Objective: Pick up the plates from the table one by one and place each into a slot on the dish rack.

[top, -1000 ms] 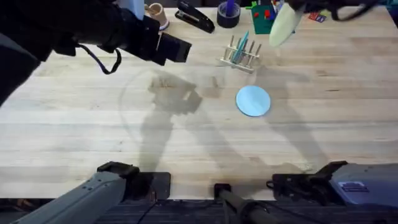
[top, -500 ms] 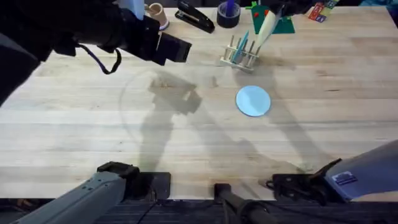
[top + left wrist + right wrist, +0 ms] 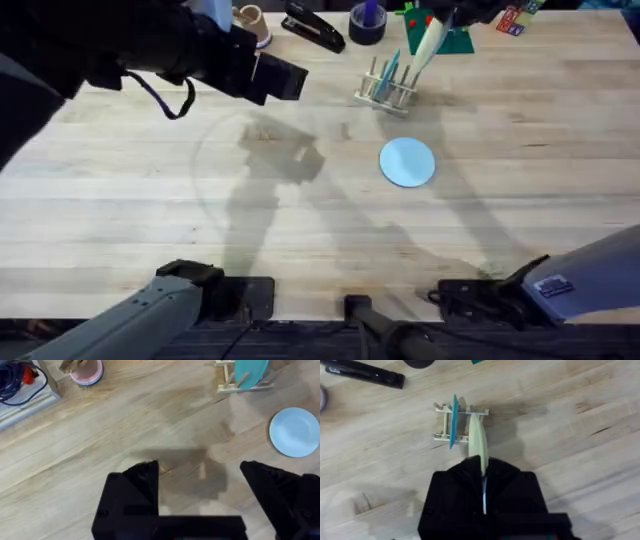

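The right gripper [image 3: 482, 485], fingers closed on the cream plate [image 3: 427, 44], has lowered it to the dish rack [image 3: 386, 85]; the left gripper [image 3: 200, 472] waits with fingers open.

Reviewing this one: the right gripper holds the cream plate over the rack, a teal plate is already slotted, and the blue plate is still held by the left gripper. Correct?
Not quite. The blue plate lies flat on the table, as the overhead view shows; the left gripper is open and empty. The rest holds: the right gripper holds the cream plate over the rack beside the teal plate.
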{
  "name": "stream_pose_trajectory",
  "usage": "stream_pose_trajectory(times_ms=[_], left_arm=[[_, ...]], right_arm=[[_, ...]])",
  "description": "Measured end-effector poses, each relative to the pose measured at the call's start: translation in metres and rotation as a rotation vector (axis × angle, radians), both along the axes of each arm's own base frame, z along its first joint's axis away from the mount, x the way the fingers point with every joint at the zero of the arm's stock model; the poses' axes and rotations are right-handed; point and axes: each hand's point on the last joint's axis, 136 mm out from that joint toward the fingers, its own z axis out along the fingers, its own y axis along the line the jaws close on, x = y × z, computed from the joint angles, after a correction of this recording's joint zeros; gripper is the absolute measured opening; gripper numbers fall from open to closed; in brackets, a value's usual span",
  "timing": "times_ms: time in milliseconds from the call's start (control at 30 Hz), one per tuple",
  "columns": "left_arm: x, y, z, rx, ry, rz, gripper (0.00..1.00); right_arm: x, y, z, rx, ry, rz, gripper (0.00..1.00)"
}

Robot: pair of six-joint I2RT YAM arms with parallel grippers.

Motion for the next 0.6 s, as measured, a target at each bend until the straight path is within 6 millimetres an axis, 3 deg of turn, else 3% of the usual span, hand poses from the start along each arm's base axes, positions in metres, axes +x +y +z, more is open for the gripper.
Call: stream_pose_trajectory(times_ms=[367, 600], left_arm=[[0.0, 0.0, 0.0, 0.001, 0.001, 0.0, 0.993], [-0.001, 0.0, -0.001, 0.002, 0.008, 0.0, 0.995]], right_arm=[[0.0, -0.036, -0.006, 0.005, 0.058, -0.088, 0.03], [0.001, -0.035, -0.017, 0.009, 0.101, -0.09, 0.031]])
